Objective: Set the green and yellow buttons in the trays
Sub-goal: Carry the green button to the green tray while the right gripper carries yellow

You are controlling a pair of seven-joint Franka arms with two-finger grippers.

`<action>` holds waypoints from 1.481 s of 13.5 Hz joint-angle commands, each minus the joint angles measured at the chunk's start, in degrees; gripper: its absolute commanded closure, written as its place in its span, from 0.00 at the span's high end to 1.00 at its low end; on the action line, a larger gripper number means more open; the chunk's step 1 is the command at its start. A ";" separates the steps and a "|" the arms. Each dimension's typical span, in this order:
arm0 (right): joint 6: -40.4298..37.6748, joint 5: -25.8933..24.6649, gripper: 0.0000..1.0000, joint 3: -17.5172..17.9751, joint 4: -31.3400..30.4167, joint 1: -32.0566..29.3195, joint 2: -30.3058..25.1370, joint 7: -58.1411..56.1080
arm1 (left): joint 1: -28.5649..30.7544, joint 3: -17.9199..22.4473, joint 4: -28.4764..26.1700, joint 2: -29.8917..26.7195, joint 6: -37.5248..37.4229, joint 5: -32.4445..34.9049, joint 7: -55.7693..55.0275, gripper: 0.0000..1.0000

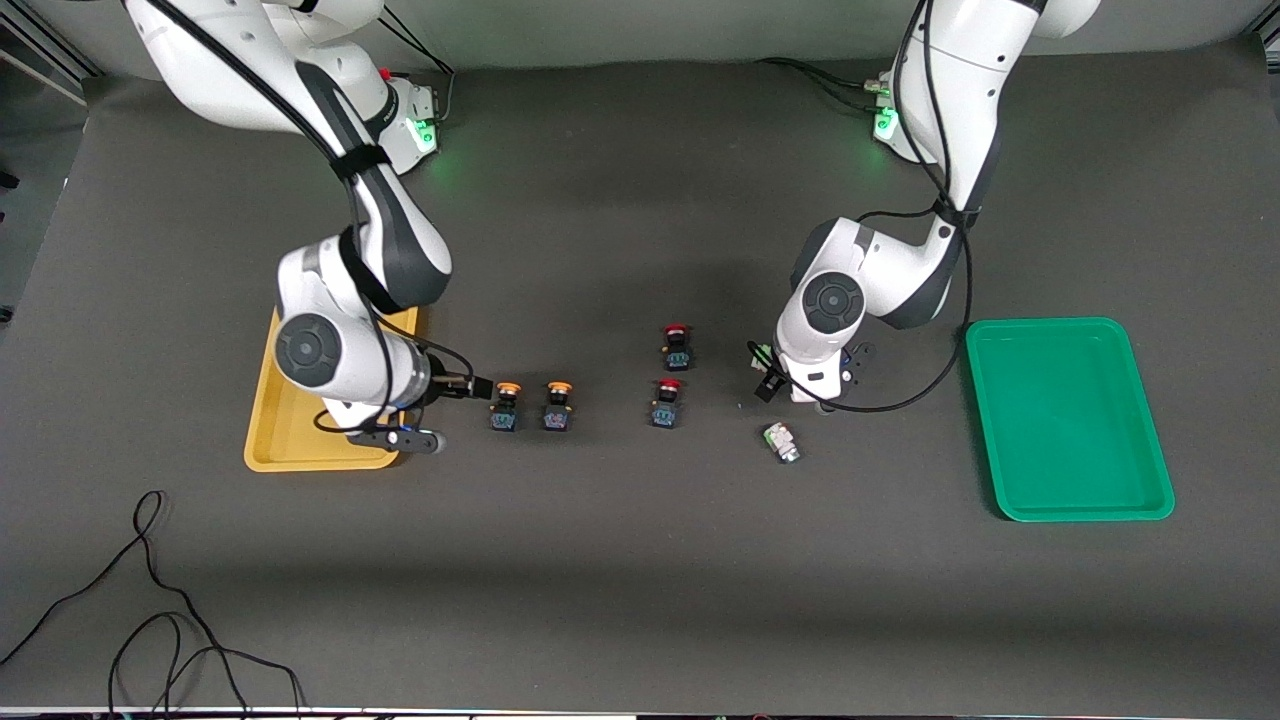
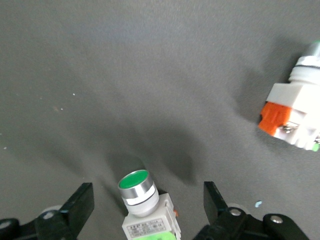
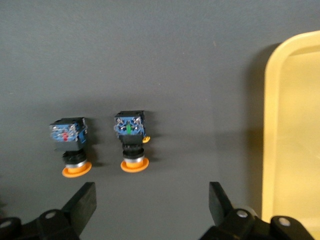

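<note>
between the left gripper (image 2: 145,210)'s wide fingers, 1 green button (image 2: 141,192) looks light, rigid; grip its square body. right gripper (image 3: 150,212) gapes empty near 2 yellow buttons (image 3: 131,142).

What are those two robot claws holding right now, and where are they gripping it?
Nothing. The left gripper stands open around a green button lying on its side; the right gripper is open too.
</note>
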 commanded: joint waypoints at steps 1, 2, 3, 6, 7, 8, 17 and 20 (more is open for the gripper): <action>4.92 0.97 1.00 -0.41 0.63 1.29 4.15 -0.14 | -1.04 -0.13 -0.48 -0.22 0.68 -0.25 -1.35 0.96; 6.77 0.97 1.00 -0.41 0.63 1.72 5.56 -0.14 | -1.04 -0.31 -0.48 -0.22 0.51 -0.33 -1.35 0.93; 8.53 0.97 1.00 -0.41 0.63 2.08 6.70 -0.05 | -0.95 -0.74 -0.48 -0.22 0.42 -0.34 -1.35 0.87; 11.52 0.97 1.00 -0.41 0.63 2.08 8.91 -0.14 | -1.04 -1.01 -0.48 -0.83 -0.20 -0.34 -1.35 0.48; 12.14 0.97 1.00 -0.41 0.72 2.08 9.69 -0.14 | -1.21 -1.27 -0.56 -0.92 -0.28 -0.34 -1.35 0.41; 13.37 0.97 1.00 -0.41 0.72 2.17 10.31 -0.05 | -1.30 -1.28 -0.48 -1.01 -0.29 -0.34 -1.35 0.35; 14.17 0.88 0.00 -0.41 0.72 2.08 10.67 -0.14 | 1.77 -0.84 1.62 -16.19 -16.95 -0.25 1.46 0.24; 13.21 0.97 0.00 -0.32 0.98 1.99 8.75 -0.05 | 5.62 -0.66 4.96 -22.43 -27.77 -0.25 11.43 0.25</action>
